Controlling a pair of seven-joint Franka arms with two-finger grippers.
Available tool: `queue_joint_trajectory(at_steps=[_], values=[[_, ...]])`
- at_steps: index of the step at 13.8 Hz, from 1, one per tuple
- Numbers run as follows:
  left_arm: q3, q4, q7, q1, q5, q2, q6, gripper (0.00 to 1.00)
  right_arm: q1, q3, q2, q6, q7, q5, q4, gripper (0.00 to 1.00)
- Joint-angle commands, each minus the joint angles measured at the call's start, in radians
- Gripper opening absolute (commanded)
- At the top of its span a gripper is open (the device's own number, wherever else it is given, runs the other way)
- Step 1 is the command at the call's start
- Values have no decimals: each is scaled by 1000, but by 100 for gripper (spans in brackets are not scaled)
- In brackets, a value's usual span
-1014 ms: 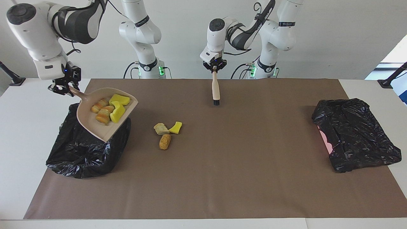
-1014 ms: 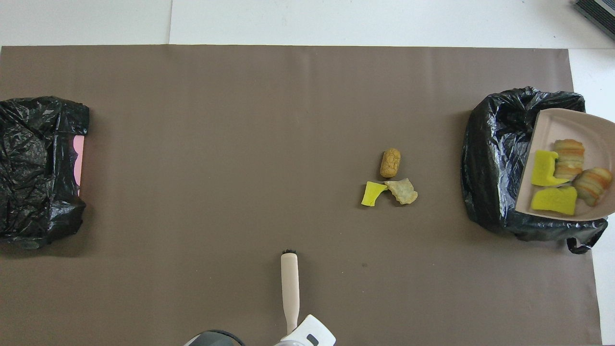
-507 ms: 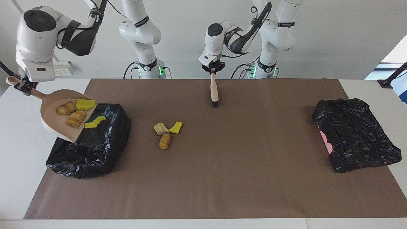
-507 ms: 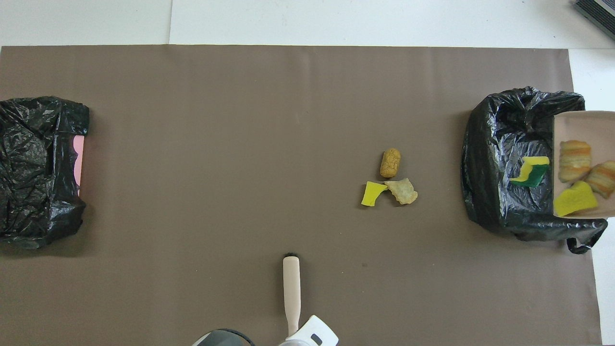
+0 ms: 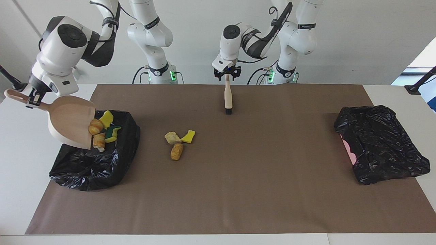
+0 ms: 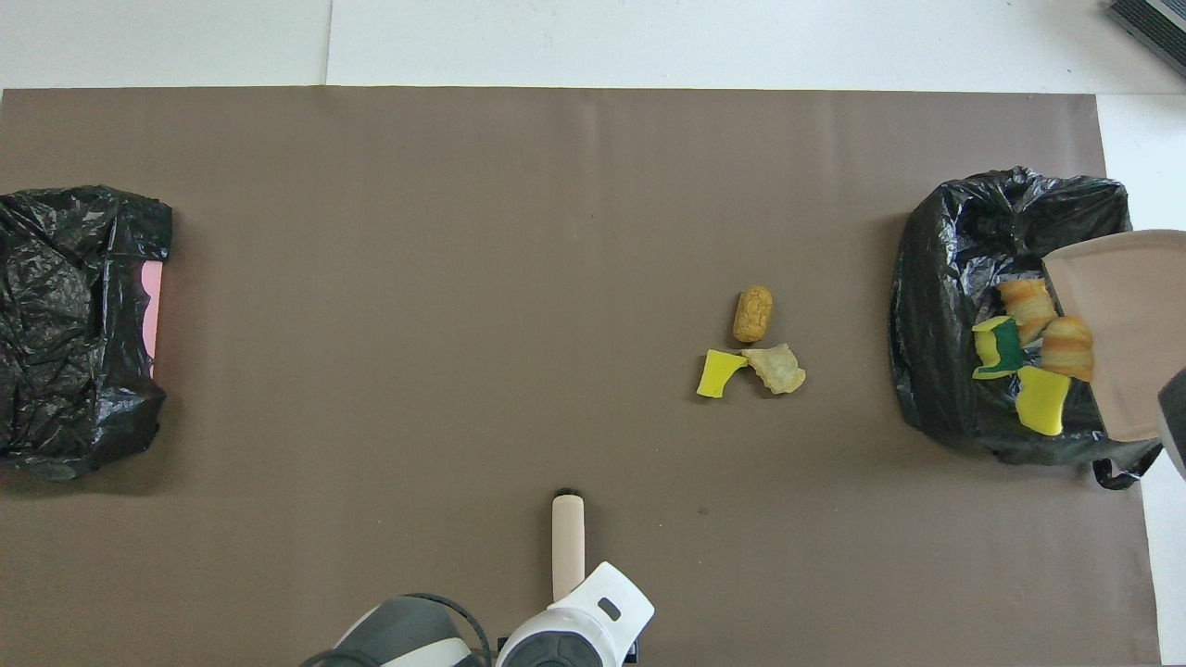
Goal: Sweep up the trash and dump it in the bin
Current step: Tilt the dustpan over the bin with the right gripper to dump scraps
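White bench [image 5: 20,190] under a brown mat [image 5: 238,190], white wall at the back. Left end effector [image 5: 227,73] opening around the beige brush [image 5: 228,98], bristles-down over the mat's robot-side edge, barely moved since a second ago. Right end effector [image 5: 34,98] closed on the handle of the beige dustpan [image 5: 69,119], held over the black-bagged bin [image 5: 97,160] at the right arm's end. A second ago the pan sat near level with four scraps in it; now it's tipped steeply, and two striped bread lumps [image 6: 1042,320] and two yellow sponge pieces [image 6: 1019,375] are sliding off its lip into the bag. Three scraps [image 5: 177,141] unchanged on the mat beside the bin: yellow piece, beige chunk, tan lump, touching. Second black-bagged bin [image 5: 379,143] at the left arm's end; contents not visible, pink showing at one edge.
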State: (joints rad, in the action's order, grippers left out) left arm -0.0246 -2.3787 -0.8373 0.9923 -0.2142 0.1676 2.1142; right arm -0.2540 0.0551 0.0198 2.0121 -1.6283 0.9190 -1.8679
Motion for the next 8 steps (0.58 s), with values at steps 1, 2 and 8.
queue_joint_trajectory(at_steps=[1, 2, 8], values=[[-1, 145, 145, -151, 102, -16, -103, 100, 10, 3, 41, -53, -15, 35, 1, 0], [-1, 191, 208, -202, 125, -14, -114, 100, 15, 5, 75, -91, -2, 23, 7, 0], [-1, 626, 556, -515, 239, -123, -350, 100, 189, 68, 140, -463, 394, -214, 56, 0]])
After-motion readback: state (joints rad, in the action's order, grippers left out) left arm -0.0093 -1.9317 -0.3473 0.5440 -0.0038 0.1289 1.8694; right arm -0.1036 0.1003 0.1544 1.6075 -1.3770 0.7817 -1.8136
